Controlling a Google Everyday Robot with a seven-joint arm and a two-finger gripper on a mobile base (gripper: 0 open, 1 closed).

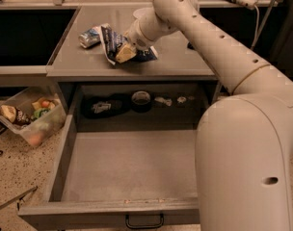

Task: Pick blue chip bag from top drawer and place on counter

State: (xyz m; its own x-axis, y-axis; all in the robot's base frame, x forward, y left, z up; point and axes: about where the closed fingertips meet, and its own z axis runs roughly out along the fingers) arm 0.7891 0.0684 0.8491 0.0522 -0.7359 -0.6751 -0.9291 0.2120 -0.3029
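Note:
The blue chip bag [109,44] is crinkled, dark blue with white lettering, and lies on the counter [175,61] left of centre. My gripper [126,51] reaches down from the right and sits on the bag, its pale yellowish fingers [123,54] against the bag's right part. The top drawer [129,165] is pulled wide open below the counter; its flat grey floor is bare in front, with items at the shaded back. Its black handle [144,221] is at the front.
A crushed silver-blue can [90,36] lies just left of the bag. A dark wrapper [103,106], a black tape roll [140,100] and small items lie inside the drawer, at its shaded back. A clear bin of snacks [28,117] stands on the floor left. My arm's body [247,162] fills the right.

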